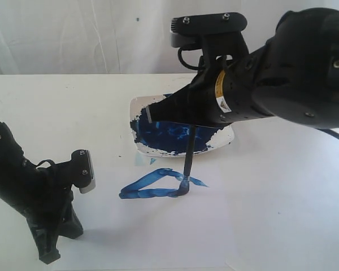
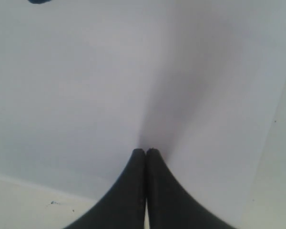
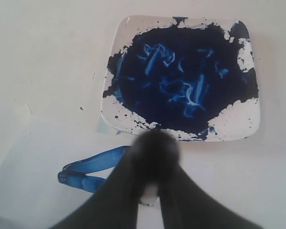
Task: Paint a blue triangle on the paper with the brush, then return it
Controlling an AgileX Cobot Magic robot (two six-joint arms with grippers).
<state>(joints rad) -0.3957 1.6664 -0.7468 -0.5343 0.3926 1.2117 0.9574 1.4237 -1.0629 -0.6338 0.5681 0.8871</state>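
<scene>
Nearest us, our left hand [image 2: 146,152] sits shut and empty over the paper [image 1: 158,240], while our right hand [image 3: 152,164], clamped on the upright brush [image 1: 188,153], presses its tip on the bottom side of the blue triangle [image 1: 150,187], so painting seems nearly done and we should next lift and return it.

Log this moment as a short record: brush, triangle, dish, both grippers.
blue triangle: streaky outline on the paper, near the dish
brush: upright, tip on the blue triangle's bottom side
dish: white, smeared with dark blue paint
right gripper: shut on the brush
left gripper: shut, empty, over blank paper
</scene>
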